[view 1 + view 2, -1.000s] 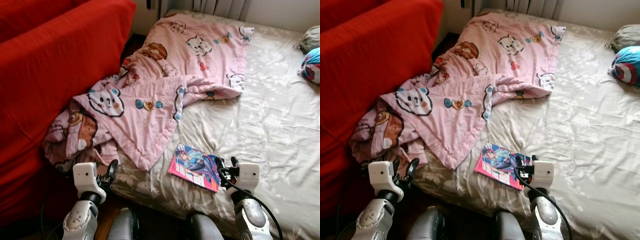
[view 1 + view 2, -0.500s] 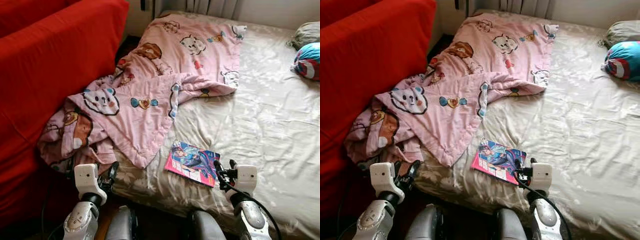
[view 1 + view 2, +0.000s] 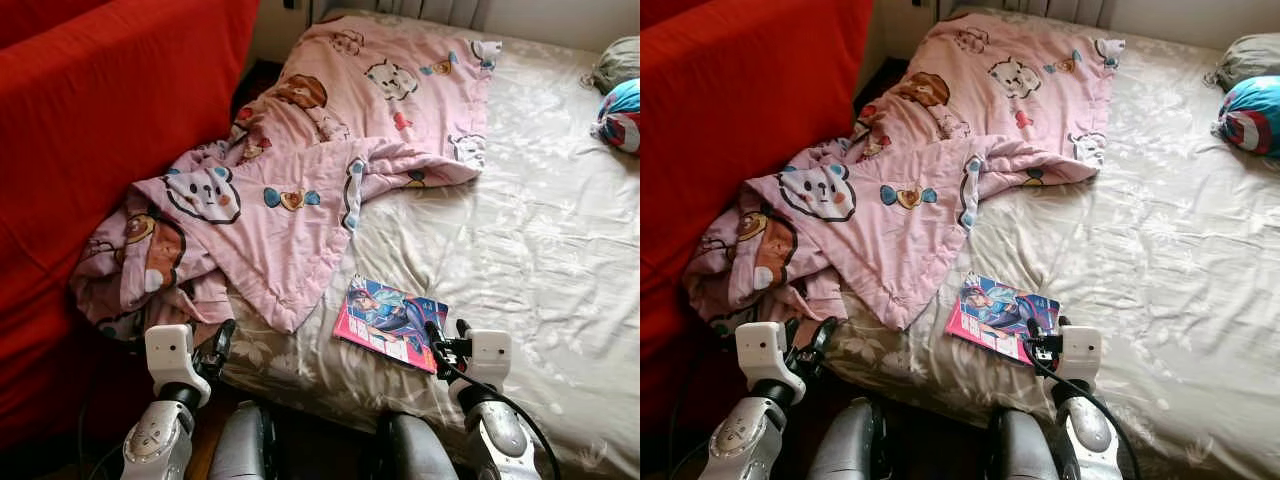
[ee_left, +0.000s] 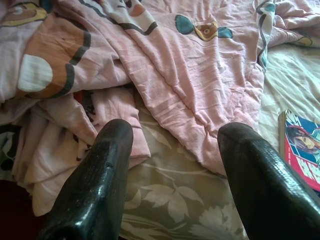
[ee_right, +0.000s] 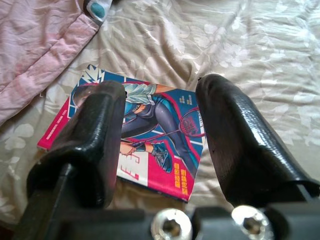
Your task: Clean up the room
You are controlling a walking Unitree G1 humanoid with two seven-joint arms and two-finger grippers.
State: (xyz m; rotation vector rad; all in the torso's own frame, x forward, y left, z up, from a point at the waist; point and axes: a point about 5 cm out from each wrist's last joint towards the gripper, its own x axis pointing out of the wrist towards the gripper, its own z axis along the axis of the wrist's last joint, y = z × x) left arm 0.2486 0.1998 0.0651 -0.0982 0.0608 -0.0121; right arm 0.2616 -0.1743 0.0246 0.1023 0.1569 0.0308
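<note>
A magazine (image 3: 390, 322) lies flat near the front edge of the bed (image 3: 540, 230), just beside a rumpled pink blanket (image 3: 300, 170) that spills off toward the red sofa (image 3: 90, 140). The right end effector (image 3: 447, 340) hovers at the magazine's near corner, fingers spread and holding nothing. The left end effector (image 3: 222, 340), also spread, sits low by the blanket's hanging edge. Two cushions (image 3: 620, 100) rest at the bed's far right.

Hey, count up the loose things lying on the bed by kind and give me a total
Pink cartoon-animal quilts: 1
Glossy pink-and-blue comic books: 1
Round blue-and-red shield-print cushions: 1
Grey-green pillows: 1
Total: 4
</note>
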